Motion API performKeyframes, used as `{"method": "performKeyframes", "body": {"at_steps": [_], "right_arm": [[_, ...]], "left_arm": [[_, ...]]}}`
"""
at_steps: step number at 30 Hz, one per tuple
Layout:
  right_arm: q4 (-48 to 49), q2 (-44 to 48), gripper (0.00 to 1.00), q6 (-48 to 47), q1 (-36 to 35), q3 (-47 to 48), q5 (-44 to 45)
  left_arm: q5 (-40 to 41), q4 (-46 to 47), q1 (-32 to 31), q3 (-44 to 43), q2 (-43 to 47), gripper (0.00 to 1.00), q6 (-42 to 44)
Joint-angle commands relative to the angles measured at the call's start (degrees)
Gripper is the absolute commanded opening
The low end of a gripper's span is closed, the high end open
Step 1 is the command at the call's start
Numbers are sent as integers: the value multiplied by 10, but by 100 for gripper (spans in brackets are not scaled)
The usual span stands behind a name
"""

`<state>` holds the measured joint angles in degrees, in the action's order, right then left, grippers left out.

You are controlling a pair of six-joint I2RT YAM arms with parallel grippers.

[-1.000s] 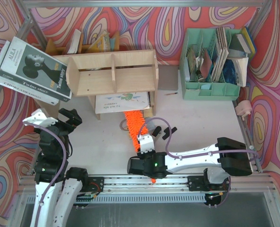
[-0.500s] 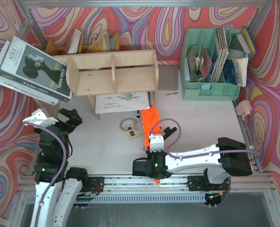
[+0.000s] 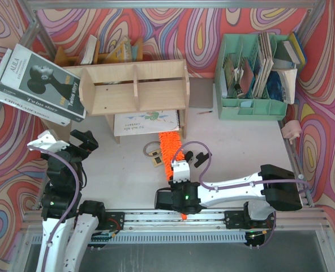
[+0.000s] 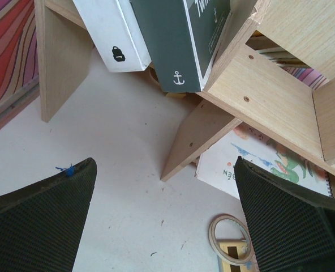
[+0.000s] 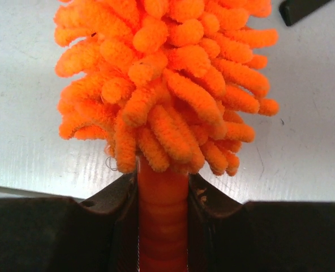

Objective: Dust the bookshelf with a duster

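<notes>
The bookshelf [image 3: 133, 88], a low plywood unit with two compartments, stands at the back left; its leg and underside [image 4: 198, 139] show in the left wrist view. The duster [image 3: 168, 150], bright orange and fluffy, lies on the table pointing at the shelf's right end. My right gripper [image 3: 177, 180] is shut on the duster's orange handle [image 5: 162, 215], just behind the fluffy head [image 5: 167, 85]. The handle's end sticks out toward the near rail. My left gripper [image 3: 80, 141] hangs open and empty near the shelf's left leg, its jaws wide apart [image 4: 164, 164].
A mint-green organiser [image 3: 252, 73] full of books stands at the back right. Large books [image 3: 37, 82] lean on the shelf's left end. A spiral notebook [image 3: 147, 122] lies under the shelf. A tape ring [image 4: 230, 238] and a small card [image 3: 156, 160] lie left of the duster.
The duster head swung right across the table and has now come partway back left, with the right wrist following. The left arm has not moved.
</notes>
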<state>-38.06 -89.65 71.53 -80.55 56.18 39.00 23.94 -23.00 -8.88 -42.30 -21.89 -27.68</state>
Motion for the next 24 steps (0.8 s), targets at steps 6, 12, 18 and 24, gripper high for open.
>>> {"method": "performKeyframes", "body": {"at_steps": [6, 12, 18, 24], "right_arm": [[-85, -2, 0, 102, 12, 5, 41], [-58, -33, 0, 35, 35, 27, -1], [-14, -14, 0, -12, 36, 18, 0], [76, 33, 0, -73, 33, -16, 0]], "left_arm": [[-7, 7, 4, -3, -2, 98, -4], [-5, 6, 4, -2, -2, 98, -4], [-6, 6, 4, -2, -1, 98, -3], [-6, 6, 4, -2, -2, 99, -4]]}}
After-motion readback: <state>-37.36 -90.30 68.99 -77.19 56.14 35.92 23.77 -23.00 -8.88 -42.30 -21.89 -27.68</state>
